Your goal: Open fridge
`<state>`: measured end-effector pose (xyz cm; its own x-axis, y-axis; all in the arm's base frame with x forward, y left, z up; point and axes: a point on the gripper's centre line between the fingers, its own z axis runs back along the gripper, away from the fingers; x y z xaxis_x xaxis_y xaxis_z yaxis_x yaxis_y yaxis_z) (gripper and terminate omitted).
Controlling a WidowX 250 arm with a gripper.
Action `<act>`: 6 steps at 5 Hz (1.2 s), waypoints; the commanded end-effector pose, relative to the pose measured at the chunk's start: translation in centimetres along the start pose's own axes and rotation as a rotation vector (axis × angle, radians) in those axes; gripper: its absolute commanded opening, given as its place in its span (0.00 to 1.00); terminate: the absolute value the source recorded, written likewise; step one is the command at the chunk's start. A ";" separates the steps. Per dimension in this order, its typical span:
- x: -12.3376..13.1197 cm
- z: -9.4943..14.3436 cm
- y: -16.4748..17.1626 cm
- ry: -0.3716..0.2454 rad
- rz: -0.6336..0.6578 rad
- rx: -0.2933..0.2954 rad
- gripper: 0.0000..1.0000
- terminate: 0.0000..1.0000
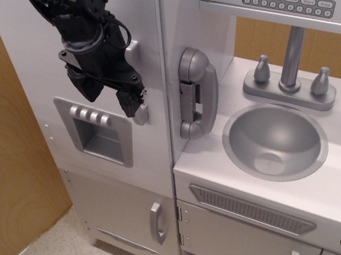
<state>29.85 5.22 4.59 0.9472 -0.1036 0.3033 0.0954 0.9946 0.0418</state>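
The fridge (28,70) is the tall silver-grey door at the left, and it is closed. Its recessed four-button dispenser panel (100,133) sits at mid height. The curved vertical handle (140,114) runs near the door's right edge; only its top and bottom ends show. My black gripper (111,103) reaches down from the upper left and lies over the handle's middle. Its two fingers look spread apart, the right fingertip (131,104) in front of the handle's lower part. I cannot tell whether it touches the handle.
A shorter silver door with a small handle (157,222) is below the fridge. A grey toy phone (195,94) hangs right of the handle. Further right are a sink (275,141), a faucet (289,58) and a vent-grille cabinet (248,212). A wooden panel (7,158) stands left.
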 end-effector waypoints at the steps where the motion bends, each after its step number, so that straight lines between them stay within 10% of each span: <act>1: 2.3 -0.1 0.3 -0.076 0.030 0.029 1.00 0.00; 2: 3.8 -0.6 0.6 -0.085 0.060 0.038 1.00 0.00; 3: 4.4 -1.1 0.7 -0.106 0.100 0.040 0.00 0.00; 6: 2.3 1.2 2.1 -0.145 0.108 0.010 0.00 0.00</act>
<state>30.98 6.42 4.15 0.9288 -0.0050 0.3706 0.0093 0.9999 -0.0097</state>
